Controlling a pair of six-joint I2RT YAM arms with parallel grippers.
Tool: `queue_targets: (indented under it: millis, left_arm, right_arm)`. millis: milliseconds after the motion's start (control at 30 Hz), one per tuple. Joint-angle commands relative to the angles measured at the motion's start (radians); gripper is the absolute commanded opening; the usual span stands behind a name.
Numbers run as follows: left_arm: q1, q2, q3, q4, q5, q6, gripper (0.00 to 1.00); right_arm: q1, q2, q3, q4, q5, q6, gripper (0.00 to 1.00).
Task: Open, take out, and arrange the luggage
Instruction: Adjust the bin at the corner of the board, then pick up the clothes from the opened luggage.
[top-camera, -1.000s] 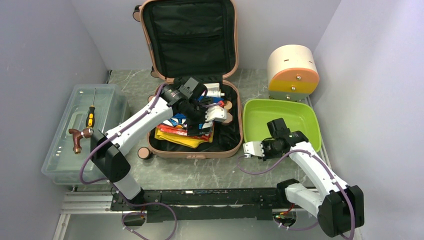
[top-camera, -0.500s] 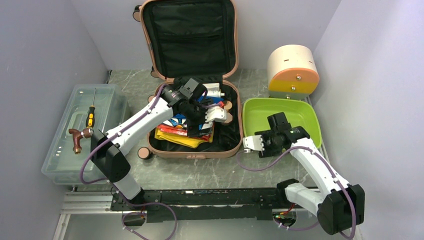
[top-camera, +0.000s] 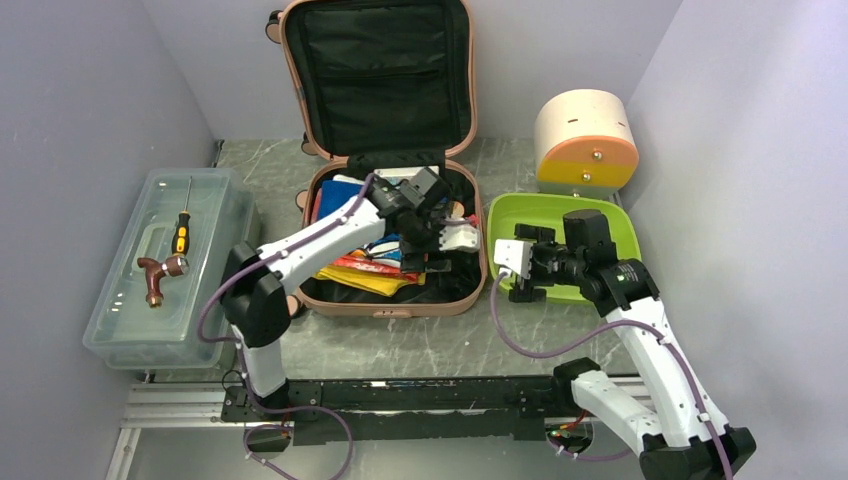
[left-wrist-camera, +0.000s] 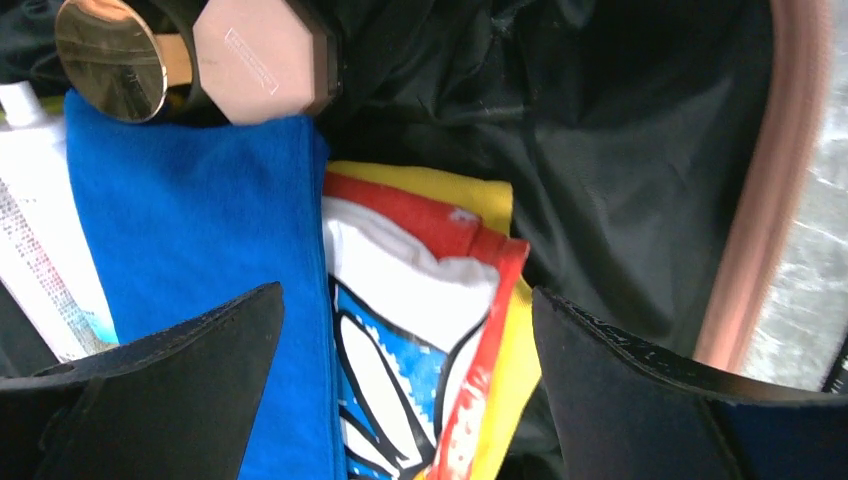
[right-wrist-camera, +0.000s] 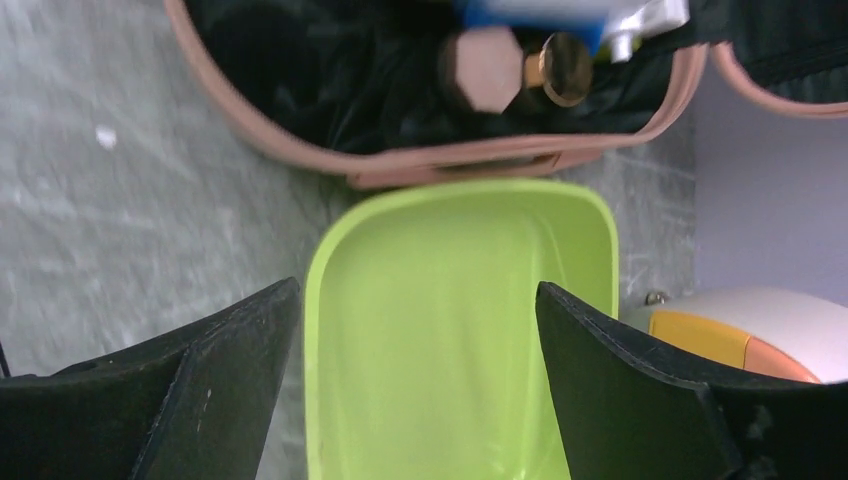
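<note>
Luggage (top-camera: 385, 120) lid up; left hand (left-wrist-camera: 407, 300) spread empty inside; right hand (right-wrist-camera: 418, 290) spread empty over tray (right-wrist-camera: 460, 330).

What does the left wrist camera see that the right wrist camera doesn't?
Only the left wrist view shows the red, yellow and white cloths lying in the case. Only the right wrist view shows the green tray and the drawer box beside it. Both show the pink suitcase rim, its black lining, and the octagonal pink cap next to a gold disc.
</note>
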Motion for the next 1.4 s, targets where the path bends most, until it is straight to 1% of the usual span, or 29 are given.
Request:
queue_targets:
  millis: [0,67,133,200,267,400,500,567,700,867,1100,1200,1233,1300,1367]
  left_arm:
    - [-0.028,0.062,0.036,0.091,-0.15,0.009,0.99]
    - [-0.03,0.082,0.031,0.127,-0.196,0.02,0.99]
    - [-0.03,0.096,0.021,0.162,-0.234,0.037,0.99]
    - [-0.03,0.102,0.01,0.199,-0.257,0.055,0.99]
    - [-0.03,0.101,0.0,0.243,-0.272,0.06,0.99]
    - [-0.03,0.092,0.01,0.285,-0.233,0.069,0.99]
    - [-0.032,0.104,0.025,0.272,-0.195,0.09,0.99]
    - [-0.032,0.122,0.031,0.254,-0.191,0.099,0.99]
    - [-0.034,0.143,0.001,0.298,-0.24,0.125,1.0]
    - [-0.054,0.169,-0.03,0.366,-0.32,0.168,0.97]
    - [-0.088,0.197,-0.102,0.491,-0.434,0.255,0.93]
    - [-0.099,0.21,-0.118,0.504,-0.446,0.271,0.88]
    - [-0.1,0.215,-0.117,0.501,-0.448,0.273,0.84]
    - [-0.103,0.225,-0.116,0.495,-0.456,0.276,0.74]
    - [-0.104,0.226,-0.116,0.497,-0.461,0.277,0.6]
  right_arm:
    - [-0.033,-0.023,-0.022,0.235,-0.219,0.25,0.91]
    - [-0.073,-0.02,-0.034,0.307,-0.26,0.328,0.92]
    - [-0.159,-0.011,-0.051,0.392,-0.334,0.403,0.92]
    - [-0.213,0.0,-0.066,0.452,-0.375,0.472,0.92]
    - [-0.221,0.002,-0.079,0.474,-0.354,0.501,0.92]
    - [-0.249,-0.021,-0.113,0.519,-0.331,0.531,0.92]
    - [-0.273,-0.027,-0.115,0.567,-0.285,0.585,0.92]
    - [-0.28,-0.029,-0.117,0.602,-0.229,0.628,0.92]
    - [-0.316,-0.03,-0.133,0.668,-0.146,0.682,0.93]
    - [-0.345,-0.029,-0.145,0.726,-0.066,0.727,0.95]
    - [-0.362,-0.03,-0.148,0.73,-0.066,0.732,0.95]
    - [-0.364,-0.029,-0.149,0.731,-0.067,0.73,0.95]
    - [-0.365,-0.027,-0.15,0.732,-0.068,0.732,0.95]
    - [-0.366,-0.026,-0.15,0.732,-0.069,0.734,0.95]
    - [-0.366,-0.02,-0.147,0.733,-0.073,0.742,0.96]
